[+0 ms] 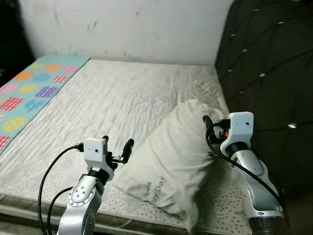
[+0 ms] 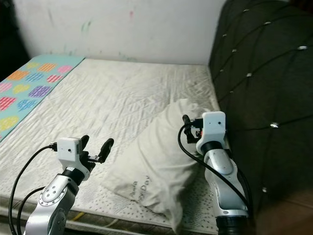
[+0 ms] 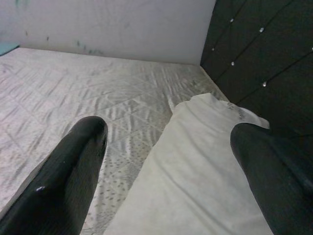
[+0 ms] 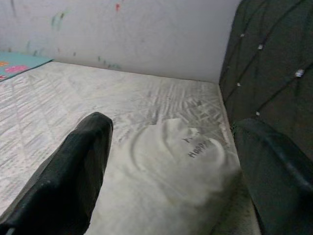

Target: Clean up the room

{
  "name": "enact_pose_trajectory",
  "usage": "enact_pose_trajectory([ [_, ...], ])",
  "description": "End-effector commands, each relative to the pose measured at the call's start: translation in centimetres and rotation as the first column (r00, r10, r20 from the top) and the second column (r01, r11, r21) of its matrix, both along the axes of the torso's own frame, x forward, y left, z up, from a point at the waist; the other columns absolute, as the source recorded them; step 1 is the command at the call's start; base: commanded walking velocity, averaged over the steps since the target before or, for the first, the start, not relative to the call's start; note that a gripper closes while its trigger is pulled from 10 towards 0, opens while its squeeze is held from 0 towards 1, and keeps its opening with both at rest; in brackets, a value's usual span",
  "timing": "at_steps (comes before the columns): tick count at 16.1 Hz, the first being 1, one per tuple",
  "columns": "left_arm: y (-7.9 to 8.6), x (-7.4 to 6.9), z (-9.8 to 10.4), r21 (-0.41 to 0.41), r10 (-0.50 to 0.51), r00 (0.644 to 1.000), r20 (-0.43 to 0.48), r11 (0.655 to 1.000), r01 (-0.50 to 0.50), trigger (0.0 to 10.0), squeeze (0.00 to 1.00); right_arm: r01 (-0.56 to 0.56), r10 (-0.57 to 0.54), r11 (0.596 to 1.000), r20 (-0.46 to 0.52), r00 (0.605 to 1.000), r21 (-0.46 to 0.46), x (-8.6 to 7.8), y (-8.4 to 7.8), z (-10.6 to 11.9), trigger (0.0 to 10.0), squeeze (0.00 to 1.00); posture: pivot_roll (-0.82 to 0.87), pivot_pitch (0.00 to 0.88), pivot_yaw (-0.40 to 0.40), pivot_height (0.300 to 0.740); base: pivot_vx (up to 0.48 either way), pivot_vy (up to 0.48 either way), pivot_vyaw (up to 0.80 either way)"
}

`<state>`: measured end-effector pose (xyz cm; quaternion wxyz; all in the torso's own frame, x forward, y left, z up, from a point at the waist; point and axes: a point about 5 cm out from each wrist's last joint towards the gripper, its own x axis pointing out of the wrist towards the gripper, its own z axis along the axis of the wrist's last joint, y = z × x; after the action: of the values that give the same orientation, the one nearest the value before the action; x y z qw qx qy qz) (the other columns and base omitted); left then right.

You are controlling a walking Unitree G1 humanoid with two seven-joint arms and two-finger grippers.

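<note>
A white pillow (image 1: pixel 171 161) with printed lettering lies slantwise on the near right part of the bare mattress (image 1: pixel 122 98), its far end beside the dark headboard. My left gripper (image 1: pixel 118 140) hovers open just left of the pillow's near end, nothing between its fingers (image 3: pixel 73 166). My right gripper (image 4: pixel 171 125) is open above the pillow's far end (image 4: pixel 171 161), close to the headboard; one black finger (image 1: pixel 207 120) shows over the pillow. Neither gripper holds anything.
A dark tufted headboard (image 1: pixel 264 73) rises along the right side. A turquoise cloth with coloured hearts (image 1: pixel 29 93) covers the mattress's far left. A white marked wall (image 1: pixel 146 29) stands behind. The mattress's front edge (image 1: pixel 29 200) runs below my arms.
</note>
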<state>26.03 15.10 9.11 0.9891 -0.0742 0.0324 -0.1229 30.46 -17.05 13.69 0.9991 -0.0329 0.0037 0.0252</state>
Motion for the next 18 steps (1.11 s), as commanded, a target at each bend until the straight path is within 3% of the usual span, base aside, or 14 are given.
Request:
enact_pose_trajectory([
  [1,0.30,0.16,0.04,0.002,0.016,1.000,-0.007,1.000,-0.016,10.0,0.00,0.001,-0.001,1.000,0.010,1.000,-0.008,0.14,-0.02,0.25,10.0,0.00,-0.16,0.000,0.029,0.740,0.000,0.000,0.00],
  [8,0.45,0.22,-0.35,-0.022,0.063,0.997,-0.038,0.998,-0.064,10.0,0.00,-0.006,0.006,1.000,0.010,1.000,-0.020,0.22,-0.16,0.36,10.0,0.00,-0.16,0.000,0.021,0.740,0.000,0.000,-0.77],
  [18,0.39,0.31,-0.25,-0.025,0.059,0.998,-0.037,0.998,-0.060,10.0,0.00,-0.012,0.010,0.998,-0.031,0.999,-0.057,-0.15,-0.34,-0.35,10.0,0.00,-0.16,0.000,0.022,0.740,0.000,0.000,0.00],
])
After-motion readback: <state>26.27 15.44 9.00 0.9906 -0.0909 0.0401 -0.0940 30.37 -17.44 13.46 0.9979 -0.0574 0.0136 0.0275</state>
